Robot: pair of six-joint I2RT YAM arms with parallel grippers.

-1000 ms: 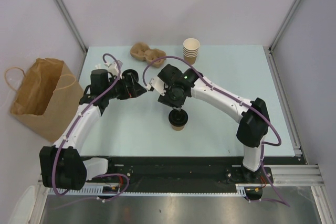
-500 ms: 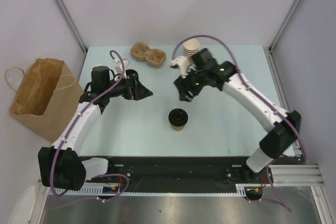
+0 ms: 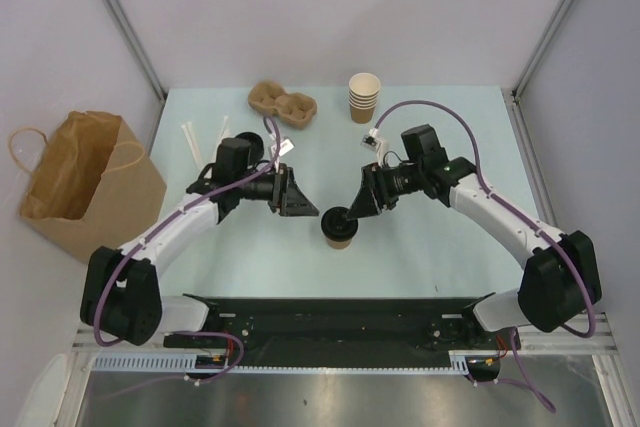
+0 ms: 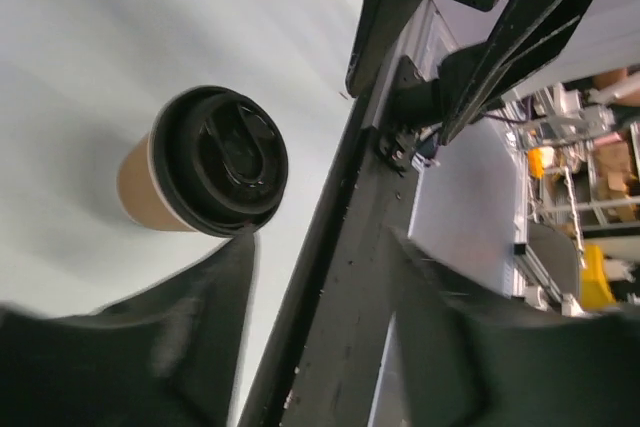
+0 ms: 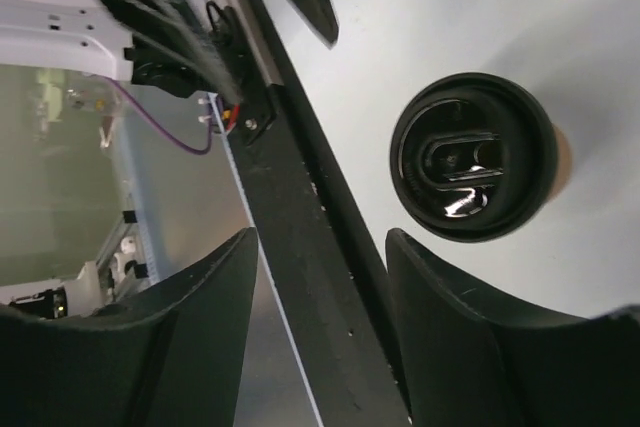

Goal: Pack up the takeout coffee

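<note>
The takeout coffee (image 3: 340, 228), a tan paper cup with a black lid, stands upright on the table near the front middle. My left gripper (image 3: 303, 206) hovers just left of it, open with nothing between its fingers. My right gripper (image 3: 357, 209) sits close at the cup's upper right, also open and holding nothing. In the left wrist view the cup (image 4: 205, 162) lies beyond the left finger (image 4: 190, 337), outside the left gripper (image 4: 322, 239). In the right wrist view the lid (image 5: 472, 169) shows above the right finger (image 5: 470, 337), beside the right gripper (image 5: 322, 237), not between its jaws.
A brown paper bag (image 3: 85, 182) stands open off the table's left edge. A moulded pulp cup carrier (image 3: 282, 104) and a stack of lidless paper cups (image 3: 364, 97) sit at the back. White sticks (image 3: 190, 142) lie at the back left. The black base rail (image 3: 330, 312) runs along the front.
The right gripper left the top of the cup, swung toward the back, then came to the cup's right. The left arm reached right toward the cup and its jaws narrowed.
</note>
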